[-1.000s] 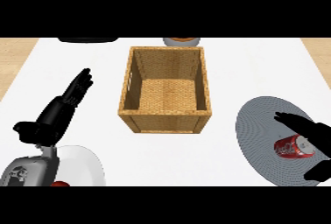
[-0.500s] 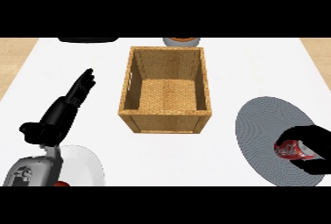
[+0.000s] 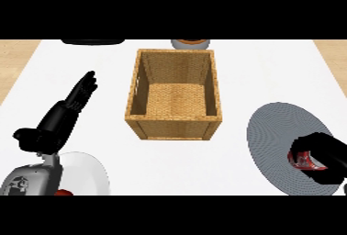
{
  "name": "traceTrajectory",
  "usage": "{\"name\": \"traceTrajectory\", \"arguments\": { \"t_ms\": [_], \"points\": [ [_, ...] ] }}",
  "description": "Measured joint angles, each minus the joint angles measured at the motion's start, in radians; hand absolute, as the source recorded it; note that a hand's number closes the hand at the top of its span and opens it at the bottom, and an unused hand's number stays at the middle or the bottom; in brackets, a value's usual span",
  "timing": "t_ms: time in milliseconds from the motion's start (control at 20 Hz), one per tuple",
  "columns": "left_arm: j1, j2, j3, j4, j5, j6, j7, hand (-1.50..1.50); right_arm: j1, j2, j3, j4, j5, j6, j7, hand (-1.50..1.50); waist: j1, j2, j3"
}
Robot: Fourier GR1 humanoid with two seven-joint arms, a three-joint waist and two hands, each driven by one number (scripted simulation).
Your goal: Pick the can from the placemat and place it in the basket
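A red can [image 3: 303,159] lies on the round grey placemat [image 3: 278,133] at the lower right. My right hand [image 3: 327,153] is curled round it and hides most of it; only a red and white patch shows. The wicker basket [image 3: 175,123] stands open at the middle of the white counter, well to the left of the can, with nothing inside. At the left, my left hand [image 3: 66,112] rests open with its fingers straight, pointing away from me.
A white plate [image 3: 92,174] sits at the lower left under my left forearm, with a small red thing [image 3: 62,193] at its near edge. A dark object [image 3: 93,41] and a grey bowl-like item [image 3: 190,43] stand at the counter's far edge behind the basket.
My right hand has closed round the can on the placemat and shifted slightly toward the lower right. The left hand has barely moved.
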Motion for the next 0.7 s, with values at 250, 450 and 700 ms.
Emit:
{"name": "traceTrajectory", "arguments": {
  "t_ms": [250,450,700],
  "points": [
    [0.015,0.003,0.007,-0.007,0.006,-0.008,0.006,0.00,0.073,0.166,0.104,-0.195,0.082,-0.012,0.193,1.50,-0.014,-0.009,-0.011],
    [0.015,0.004,0.007,-0.008,0.006,-0.009,0.010,0.00,0.108,0.314,0.225,-0.286,0.189,-0.014,0.360,1.50,-0.015,-0.020,-0.028],
    [0.014,0.005,0.010,-0.003,0.007,-0.009,0.006,0.00,0.186,0.433,0.415,-0.367,0.156,-0.022,0.549,1.50,-0.012,-0.014,-0.013]
  ]
}}
